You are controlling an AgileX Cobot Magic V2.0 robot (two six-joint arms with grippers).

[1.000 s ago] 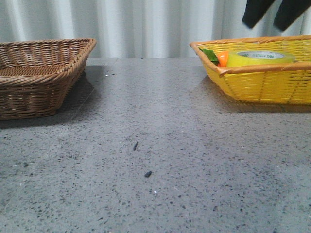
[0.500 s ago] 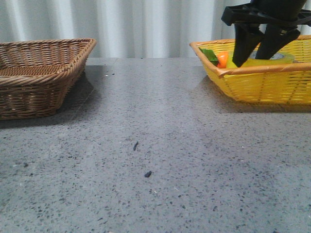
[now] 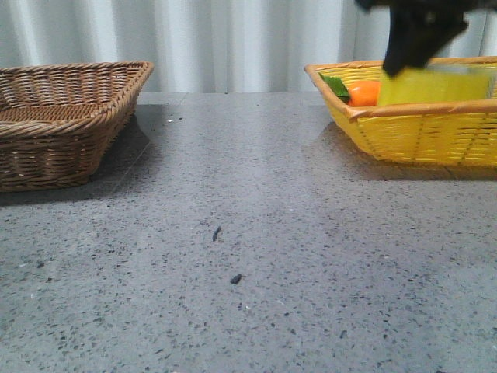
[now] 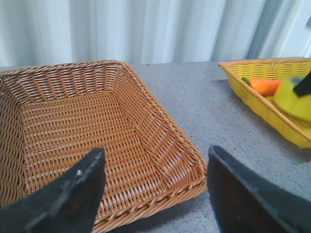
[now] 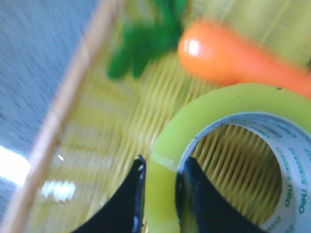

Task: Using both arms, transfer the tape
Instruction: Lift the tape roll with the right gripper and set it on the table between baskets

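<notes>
- My right gripper (image 5: 160,194) has its two black fingers clamped on the wall of the tape (image 5: 228,160), one finger inside the core and one on the outer yellow face.
- From the front, the tape (image 3: 433,85) shows as a yellow block under my right gripper, over the yellow basket (image 3: 419,132) at the table's far right.
- The orange carrot (image 5: 233,60) with green leaves lies just beside the roll in that basket.
- The tape's white core carries small dark print; I can make out letters like "deli", blurred.
- My left gripper (image 4: 155,194) is spread wide and holds nothing, hanging over the near edge of the brown wicker basket (image 4: 97,141).
</notes>
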